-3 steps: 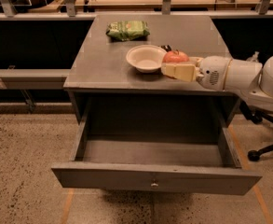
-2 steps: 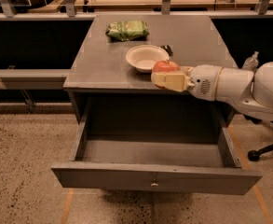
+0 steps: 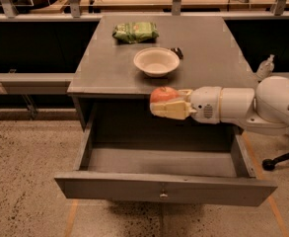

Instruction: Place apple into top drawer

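The apple (image 3: 163,94) is small, round and red with yellowish patches. My gripper (image 3: 167,104) is shut on it, with cream fingers (image 3: 171,109) wrapped around its lower half. The white arm reaches in from the right. The apple hangs just in front of the cabinet's top edge, above the back of the top drawer (image 3: 163,187). The drawer is grey, wide and shallow, pulled fully open, with a small round metal knob (image 3: 162,195) on its front panel. Its inside shows nothing in it.
On the grey cabinet top (image 3: 99,73) stand a cream round bowl (image 3: 156,61), a green snack bag (image 3: 135,32) and a small dark object (image 3: 177,53). A white bottle (image 3: 265,66) stands at the right. A chair base (image 3: 282,159) sits on the speckled floor, right.
My gripper has carried the apple leftward and down, from beside the bowl on the cabinet top to a spot past the front edge, above the open drawer.
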Tool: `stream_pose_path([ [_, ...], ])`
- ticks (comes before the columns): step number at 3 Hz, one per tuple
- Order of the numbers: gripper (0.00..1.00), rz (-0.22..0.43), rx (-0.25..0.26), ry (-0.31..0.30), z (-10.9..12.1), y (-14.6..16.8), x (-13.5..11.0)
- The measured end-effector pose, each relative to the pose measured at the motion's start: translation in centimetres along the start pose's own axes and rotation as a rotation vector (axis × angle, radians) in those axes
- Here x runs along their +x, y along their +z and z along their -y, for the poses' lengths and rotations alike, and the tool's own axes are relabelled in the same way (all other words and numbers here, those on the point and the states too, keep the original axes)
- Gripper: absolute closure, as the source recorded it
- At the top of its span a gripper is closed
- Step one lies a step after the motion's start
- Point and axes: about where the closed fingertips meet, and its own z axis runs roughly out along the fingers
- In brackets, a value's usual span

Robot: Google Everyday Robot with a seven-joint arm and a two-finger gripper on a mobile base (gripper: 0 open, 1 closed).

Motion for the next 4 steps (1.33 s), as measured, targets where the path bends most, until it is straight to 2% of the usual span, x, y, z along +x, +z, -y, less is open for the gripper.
stream_pose_path([
  [1, 1.00, -0.092, -0.111, -0.122, -1.4, 2.4, 4.9],
  [2, 1.00, -0.098, -0.116, -0.156, -1.5, 2.5, 5.1],
  [3, 1.00, -0.109, -0.108, -0.158, -1.6, 3.5, 5.7],
  [4, 1.00, -0.133, -0.120, -0.180, -1.6, 6.9, 8.8],
])
